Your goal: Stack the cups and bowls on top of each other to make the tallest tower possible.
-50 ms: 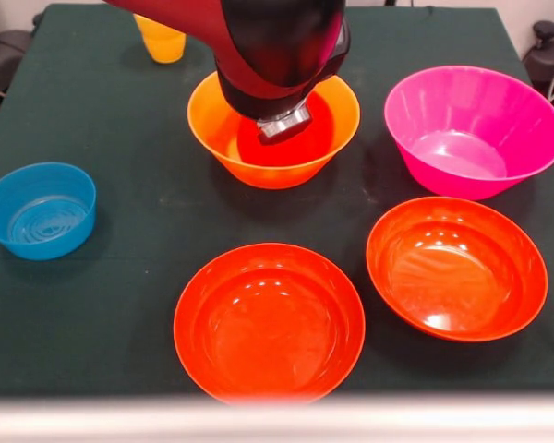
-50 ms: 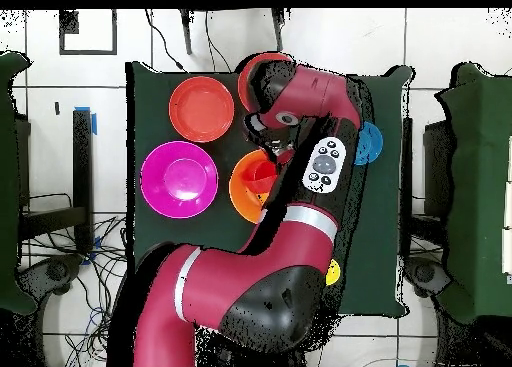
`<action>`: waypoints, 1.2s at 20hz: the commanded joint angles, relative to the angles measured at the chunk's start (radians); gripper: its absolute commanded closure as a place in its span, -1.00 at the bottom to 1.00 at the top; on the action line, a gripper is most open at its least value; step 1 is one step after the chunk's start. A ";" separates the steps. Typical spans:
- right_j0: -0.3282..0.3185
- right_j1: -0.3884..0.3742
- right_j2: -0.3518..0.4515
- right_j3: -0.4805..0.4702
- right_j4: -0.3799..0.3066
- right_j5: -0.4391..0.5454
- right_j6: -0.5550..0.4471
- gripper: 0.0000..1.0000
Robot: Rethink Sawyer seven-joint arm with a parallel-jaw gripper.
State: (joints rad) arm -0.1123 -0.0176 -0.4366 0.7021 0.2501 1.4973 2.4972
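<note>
Honestly, I cannot tell the pincer's (image 1: pixel 283 123) grip inside the large orange bowl (image 1: pixel 212 115); descending blind, it might jam the red-orange piece (image 1: pixel 295 148) there.

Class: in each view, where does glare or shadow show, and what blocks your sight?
Front view: ceiling light glares off the two glossy red-orange plastic bowls; the red and black arm hides the large orange bowl's inside. Overhead view: that arm covers bowls.

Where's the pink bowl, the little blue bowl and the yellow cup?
pink bowl (image 1: pixel 443 152): front view, inside bottom.
little blue bowl (image 1: pixel 46 220): front view, inside bottom.
yellow cup (image 1: pixel 164 44): front view, outer side wall.
</note>
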 commanded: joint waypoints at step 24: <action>-0.038 -0.017 0.035 -0.093 -0.078 0.225 -0.111 1.00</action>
State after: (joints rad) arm -0.1230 -0.0077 -0.4485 0.6730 0.2494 1.5792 2.4972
